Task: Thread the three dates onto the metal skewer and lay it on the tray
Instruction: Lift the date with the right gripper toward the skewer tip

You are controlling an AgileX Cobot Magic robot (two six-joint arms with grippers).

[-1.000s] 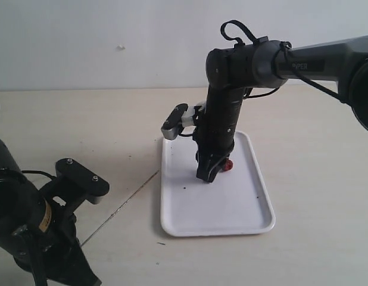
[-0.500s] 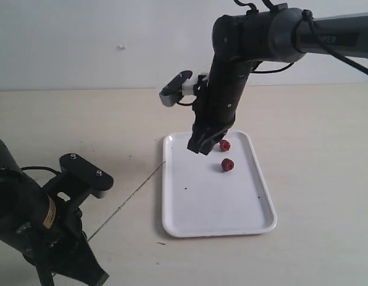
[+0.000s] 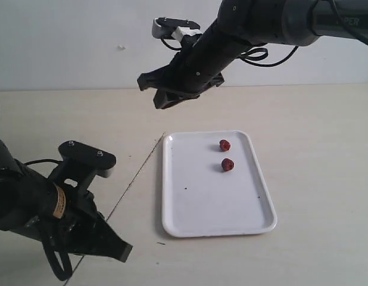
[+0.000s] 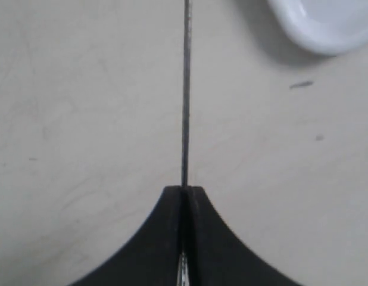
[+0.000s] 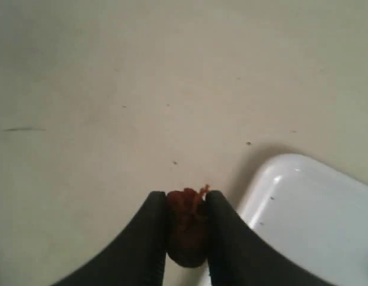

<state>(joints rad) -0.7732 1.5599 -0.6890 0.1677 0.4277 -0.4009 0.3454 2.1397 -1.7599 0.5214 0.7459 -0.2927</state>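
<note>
Two lie on the white tray [image 3: 172,223]: far date [image 3: 224,145], near date [image 3: 228,164]; the third date [image 5: 185,238] is pinched in the right gripper [image 5: 186,198], high over the table [image 3: 321,119] beside the tray; the left gripper [image 4: 185,192] is clamped on the metal skewer [image 4: 185,89], tip near the tray's corner; centre the fruit squarely on that tip before pushing.

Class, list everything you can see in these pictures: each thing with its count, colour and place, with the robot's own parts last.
table: one, beige, under everything
wall: one, whitish, behind the table
tray: one, white, on the table
dates: three, red-brown; two on the tray, one in the right gripper
skewer: one, grey, in the left gripper, over the table
arms: two, black; left low, right raised
grippers: two, black, both shut on their loads
</note>
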